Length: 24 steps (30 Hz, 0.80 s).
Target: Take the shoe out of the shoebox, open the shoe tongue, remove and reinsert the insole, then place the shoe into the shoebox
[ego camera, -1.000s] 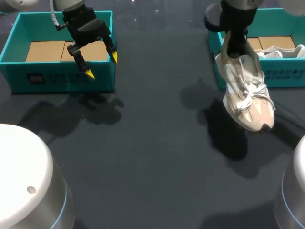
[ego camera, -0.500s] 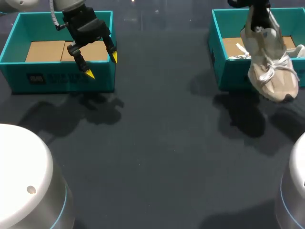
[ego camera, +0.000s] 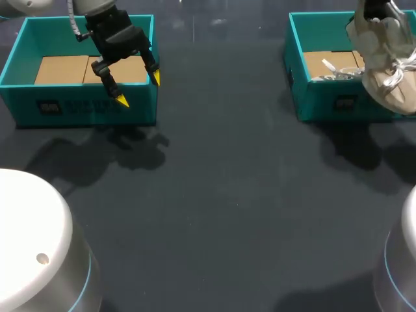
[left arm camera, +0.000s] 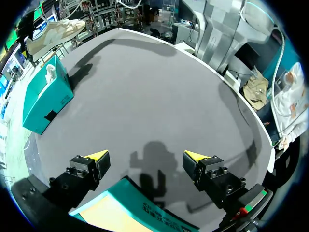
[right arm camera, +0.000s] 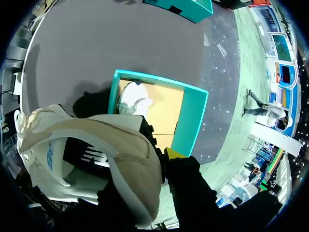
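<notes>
The shoe (ego camera: pixel 383 65) was pinched at its heel by the right gripper (right arm camera: pixel 161 155), toe hung down, just above the shoebox (ego camera: pixel 325 107).

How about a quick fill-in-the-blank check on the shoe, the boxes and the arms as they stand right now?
1. The ___ arm holds the shoe in the air by the right shoebox.
2. The left gripper is ___, with nothing between its fingers, over the left shoebox.
3. Both shoeboxes are ___ in colour.
Missing words: right; open; teal.
</notes>
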Tool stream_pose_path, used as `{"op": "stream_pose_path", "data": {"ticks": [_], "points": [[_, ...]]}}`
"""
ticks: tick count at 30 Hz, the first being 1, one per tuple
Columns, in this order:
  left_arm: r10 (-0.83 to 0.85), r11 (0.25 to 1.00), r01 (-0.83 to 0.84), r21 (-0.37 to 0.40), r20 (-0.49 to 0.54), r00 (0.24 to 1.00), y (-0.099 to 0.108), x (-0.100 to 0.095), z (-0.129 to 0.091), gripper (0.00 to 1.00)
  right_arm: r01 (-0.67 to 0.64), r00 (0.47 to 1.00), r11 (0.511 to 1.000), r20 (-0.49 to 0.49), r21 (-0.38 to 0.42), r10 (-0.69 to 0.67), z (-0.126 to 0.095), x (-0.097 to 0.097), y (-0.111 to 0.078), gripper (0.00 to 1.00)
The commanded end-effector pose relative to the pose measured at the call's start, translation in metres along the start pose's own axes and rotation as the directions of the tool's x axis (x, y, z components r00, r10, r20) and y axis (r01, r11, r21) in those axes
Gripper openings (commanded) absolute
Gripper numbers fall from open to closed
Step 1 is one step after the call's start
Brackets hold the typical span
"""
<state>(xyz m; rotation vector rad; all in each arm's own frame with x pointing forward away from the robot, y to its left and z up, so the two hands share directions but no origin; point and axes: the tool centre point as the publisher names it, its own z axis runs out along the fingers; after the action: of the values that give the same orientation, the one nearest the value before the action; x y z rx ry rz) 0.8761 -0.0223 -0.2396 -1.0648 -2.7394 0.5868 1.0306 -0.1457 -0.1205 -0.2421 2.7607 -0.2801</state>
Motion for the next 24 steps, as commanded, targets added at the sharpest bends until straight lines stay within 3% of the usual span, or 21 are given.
{"op": "stream_pose_path", "data": {"ticks": [1, 7, 11, 14, 18, 20, 22, 24], "points": [[0.001, 1.0, -0.001, -0.003, 0.001, 1.0, 0.0, 0.001, 0.0, 1.0, -0.01, 1.0, 1.0, 0.004, -0.029, 0.01, 0.011, -0.018, -0.016, 0.0], [0.001, 1.0, -0.001, -0.003, 0.001, 1.0, 0.0, 0.001, 0.0, 1.0, 0.003, 1.0, 1.0, 0.01, -0.012, -0.002, 0.035, -0.068, -0.06, 0.0], [0.001, 1.0, -0.001, -0.003, 0.001, 1.0, 0.0, 0.001, 0.0, 1.0, 0.021, 1.0, 0.999, 0.021, -0.025, -0.021, 0.046, -0.094, -0.079, 0.0], [0.001, 1.0, -0.001, -0.003, 0.001, 1.0, 0.0, 0.001, 0.0, 1.0, 0.045, 0.999, 0.999, 0.001, -0.029, -0.045, 0.052, -0.107, -0.088, 0.0], [0.001, 1.0, -0.001, -0.003, 0.001, 1.0, 0.0, 0.001, 0.0, 1.0, -0.018, 1.0, 1.0, -0.02, -0.024, 0.017, 0.066, -0.112, -0.104, 0.0], [0.001, 1.0, -0.001, -0.003, 0.001, 1.0, 0.0, 0.001, 0.0, 1.0, -0.118, 0.993, 0.993, -0.028, -0.014, 0.118, 0.071, -0.11, -0.118, 0.0], [0.001, 1.0, -0.001, -0.003, 0.001, 1.0, 0.0, 0.001, 0.0, 1.0, -0.301, 0.953, 0.953, -0.028, 0.028, 0.302, 0.072, -0.106, -0.135, 0.0], [0.001, 1.0, -0.001, -0.003, 0.001, 1.0, 0.0, 0.001, 0.0, 1.0, -0.542, 0.84, 0.839, 0.024, 0.041, 0.541, 0.071, -0.096, -0.158, 0.0]]}}
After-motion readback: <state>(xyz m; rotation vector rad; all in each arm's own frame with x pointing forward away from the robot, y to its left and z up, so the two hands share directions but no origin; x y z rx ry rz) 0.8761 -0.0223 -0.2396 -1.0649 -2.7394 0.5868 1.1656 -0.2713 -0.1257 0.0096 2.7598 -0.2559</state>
